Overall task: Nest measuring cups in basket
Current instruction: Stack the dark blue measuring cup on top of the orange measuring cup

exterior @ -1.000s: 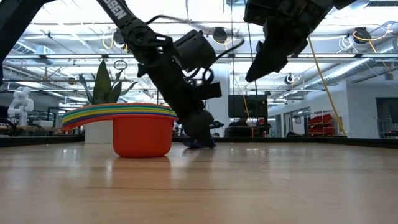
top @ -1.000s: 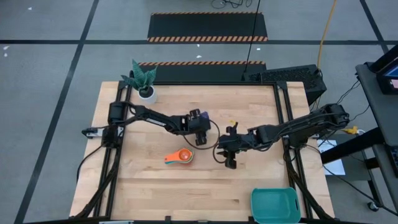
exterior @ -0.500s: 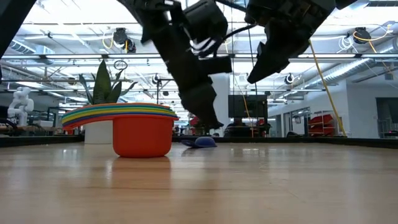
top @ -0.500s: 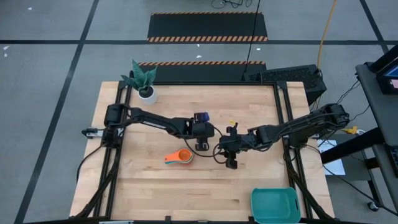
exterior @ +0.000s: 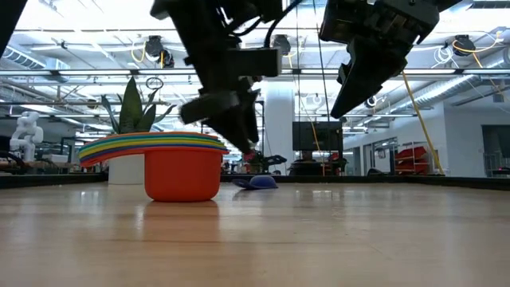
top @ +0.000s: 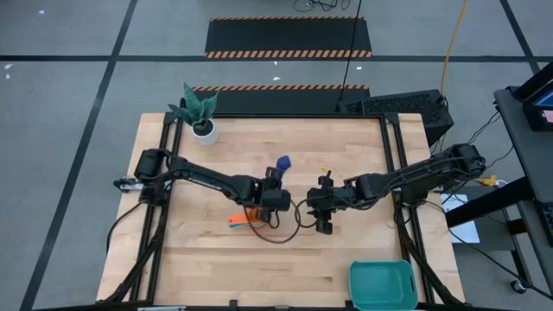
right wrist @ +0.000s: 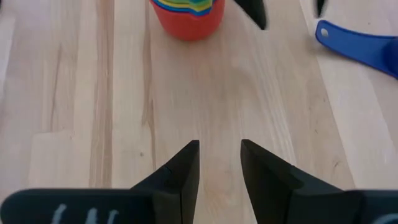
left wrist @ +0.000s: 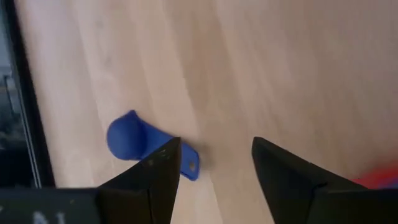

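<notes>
A stack of nested measuring cups (top: 245,218), orange outermost with coloured rims, stands on the table (exterior: 182,163) (right wrist: 186,14). One blue measuring cup (top: 282,163) lies alone on the table farther back (left wrist: 134,138) (exterior: 255,182). My left gripper (top: 275,181) (left wrist: 214,163) hangs open above the table between the stack and the blue cup, touching neither. My right gripper (top: 313,207) (right wrist: 219,155) hovers open to the right of the stack, pointing at it. The teal basket (top: 383,285) sits at the table's near right corner.
A white plant pot (top: 204,130) stands at the far left corner. Bare wood lies between the stack and the basket. Black frame rails run along the table's left and right sides.
My left gripper has risen from the table beside the blue cup and drawn back toward the near edge, over the stack. The blue cup lies where it was. My right gripper has hardly moved.
</notes>
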`<state>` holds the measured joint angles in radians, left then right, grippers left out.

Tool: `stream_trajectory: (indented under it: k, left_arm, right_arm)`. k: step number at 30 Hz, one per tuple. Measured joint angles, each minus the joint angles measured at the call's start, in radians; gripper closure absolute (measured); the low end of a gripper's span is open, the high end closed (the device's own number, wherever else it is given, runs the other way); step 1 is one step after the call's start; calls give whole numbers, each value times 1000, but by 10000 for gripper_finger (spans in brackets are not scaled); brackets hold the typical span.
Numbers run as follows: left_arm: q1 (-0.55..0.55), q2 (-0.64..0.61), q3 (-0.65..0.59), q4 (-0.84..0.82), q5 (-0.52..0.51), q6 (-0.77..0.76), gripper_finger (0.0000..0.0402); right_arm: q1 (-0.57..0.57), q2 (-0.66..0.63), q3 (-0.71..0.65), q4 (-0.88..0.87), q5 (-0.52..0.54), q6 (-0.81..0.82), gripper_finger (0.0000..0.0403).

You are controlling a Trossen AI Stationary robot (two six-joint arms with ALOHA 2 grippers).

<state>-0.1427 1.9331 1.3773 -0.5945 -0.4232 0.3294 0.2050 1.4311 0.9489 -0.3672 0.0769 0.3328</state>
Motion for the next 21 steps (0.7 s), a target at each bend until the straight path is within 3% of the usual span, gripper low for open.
stream_trajectory:
  k: [10,21]
  left_arm:
    - [23,5,-34,50,-79,85,199]
    - [36,-57,-26,-27,-80,36,203]
  right_arm:
    - [0,0,0,-5,0,22,291]
    - [0,0,0,-6,0,-3,291]
